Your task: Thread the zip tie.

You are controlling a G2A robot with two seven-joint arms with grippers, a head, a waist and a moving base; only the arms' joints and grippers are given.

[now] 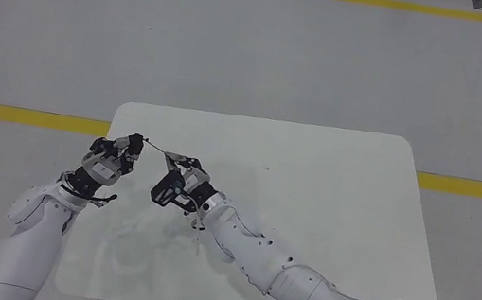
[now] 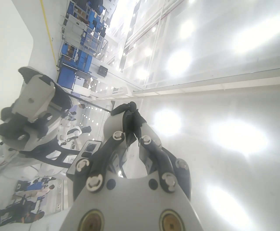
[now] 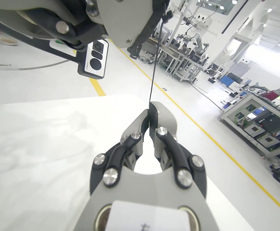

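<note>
Zip tie [image 3: 154, 63] held between two pincers, above the tabletop [image 1: 325, 222].
Right pincer [image 3: 149, 114] is closed tight on one end of the strap. Left pincer [image 2: 130, 110] is closed on the other end, by the head. The strap runs straight between them, clear of the tabletop, over its left part.

White table [image 1: 325, 222], yellow floor lines [image 1: 16, 114]
</note>
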